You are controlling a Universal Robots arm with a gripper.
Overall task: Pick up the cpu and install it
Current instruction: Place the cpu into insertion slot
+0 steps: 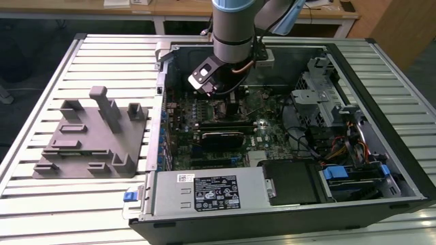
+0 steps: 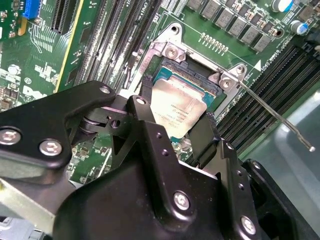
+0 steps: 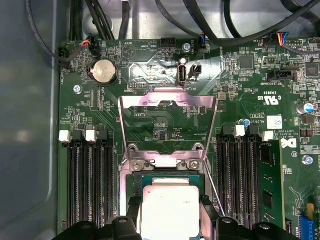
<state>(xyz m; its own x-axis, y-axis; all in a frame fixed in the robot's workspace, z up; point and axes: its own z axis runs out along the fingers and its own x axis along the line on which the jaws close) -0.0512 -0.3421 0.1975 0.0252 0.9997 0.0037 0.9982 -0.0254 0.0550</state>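
The cpu (image 2: 176,111), a small square chip with a pale silver top, sits at the open socket (image 2: 165,75) on the green motherboard, between my gripper's black fingers (image 2: 143,117). In the first wrist view the cpu (image 3: 170,210) lies just below the raised metal load plate (image 3: 167,100). My gripper (image 2: 175,125) is shut on the cpu's two opposite edges. Whether the chip rests fully in the socket I cannot tell. In the exterior view the arm (image 1: 232,41) reaches down into the computer case, with the gripper (image 1: 219,97) low over the board.
The socket lever (image 2: 280,117) sticks out to one side. Memory slots (image 3: 87,185) flank the socket. A grey plastic fixture (image 1: 92,138) stands on the slatted table at the exterior view's left. A silver box (image 1: 208,191) and drive cage (image 1: 323,97) sit inside the case.
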